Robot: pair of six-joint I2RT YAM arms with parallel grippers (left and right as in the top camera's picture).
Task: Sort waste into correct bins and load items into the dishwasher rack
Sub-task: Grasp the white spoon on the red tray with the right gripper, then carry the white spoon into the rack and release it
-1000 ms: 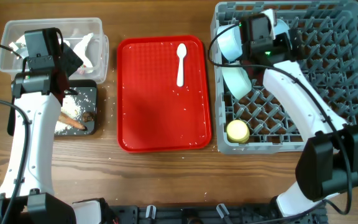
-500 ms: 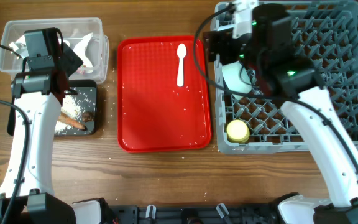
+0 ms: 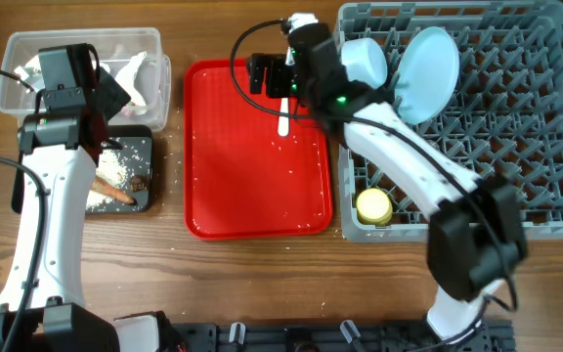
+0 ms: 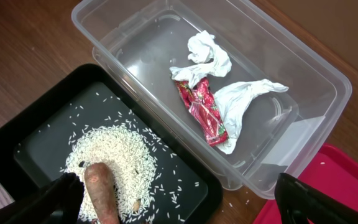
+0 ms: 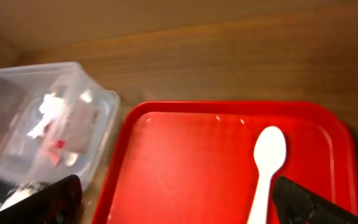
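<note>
white spoon point(image 5: 268, 155) flat on red tray point(image 3: 252, 176) | wrapper point(image 4: 204, 112) in clear tub point(image 4: 142, 43) | plate point(image 3: 426, 61) upright in rack point(image 3: 516, 147)

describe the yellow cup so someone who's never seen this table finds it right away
Find the big grey dishwasher rack on the right of the table. In its corner nearest the robot and beside the red tray sits the small yellow cup. It is the only yellow thing; the plate and bowl in the rack are pale blue-white and stand along the far edge.
</note>
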